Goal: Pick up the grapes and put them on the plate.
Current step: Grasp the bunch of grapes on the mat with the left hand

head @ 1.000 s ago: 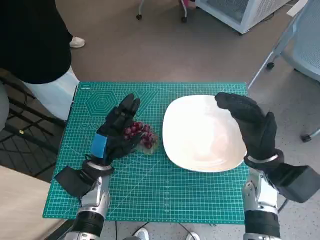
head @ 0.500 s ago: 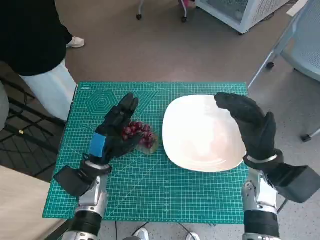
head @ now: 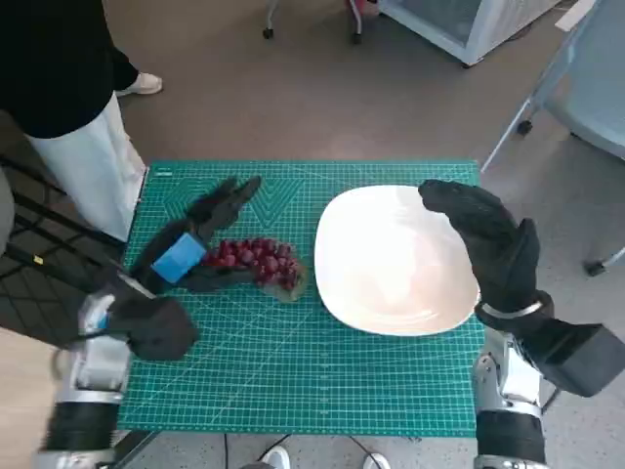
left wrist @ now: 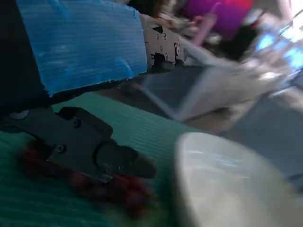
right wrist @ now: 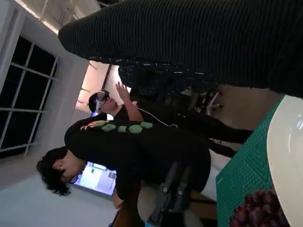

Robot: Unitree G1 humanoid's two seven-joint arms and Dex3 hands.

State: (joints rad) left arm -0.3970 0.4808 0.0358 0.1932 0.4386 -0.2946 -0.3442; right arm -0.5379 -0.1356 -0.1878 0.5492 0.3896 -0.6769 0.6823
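I can't read any text from here. The green gridded cutting mat point(head: 293, 371) carries pale printed lines, hexagon figures and a small mark at its far left corner, but the mark is too small for me to make out. Nothing else I see bears lettering, numbers or brands.

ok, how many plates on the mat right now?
1. The white plate lies on the right half of the green mat, just right of the grapes, under the raised right hand. No other plate shows.
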